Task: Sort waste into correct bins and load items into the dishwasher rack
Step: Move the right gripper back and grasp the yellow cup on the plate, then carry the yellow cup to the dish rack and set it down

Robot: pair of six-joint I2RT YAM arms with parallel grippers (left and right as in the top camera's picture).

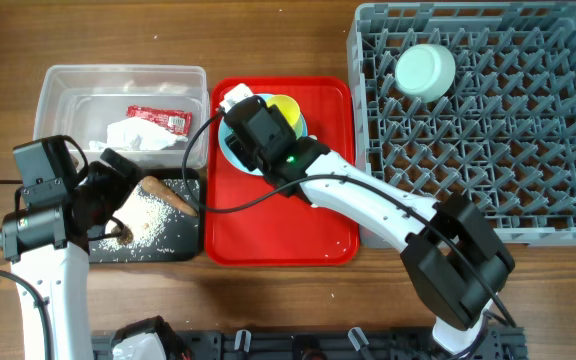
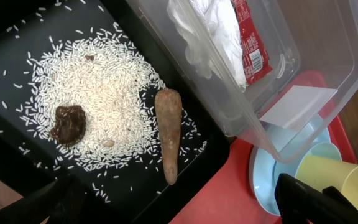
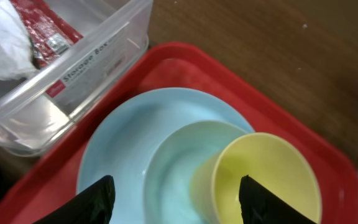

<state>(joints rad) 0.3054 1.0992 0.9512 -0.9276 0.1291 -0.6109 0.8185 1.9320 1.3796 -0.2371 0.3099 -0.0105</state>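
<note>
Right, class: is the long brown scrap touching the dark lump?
Apart. The left wrist view shows white grains lying between the long brown scrap and the dark lump.

The yellow cup (image 3: 266, 186) is lying tilted in the blue bowl (image 3: 173, 168) on the plate (image 3: 117, 155); rice (image 2: 104, 93) is covering the black tray (image 2: 11, 37); 1 pale bowl (image 1: 425, 70) is sitting inverted in the rack (image 1: 488, 170)

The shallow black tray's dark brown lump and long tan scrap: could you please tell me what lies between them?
White rice-like grains lie between the dark brown lump and the long tan scrap, seen in the left wrist view.
</note>
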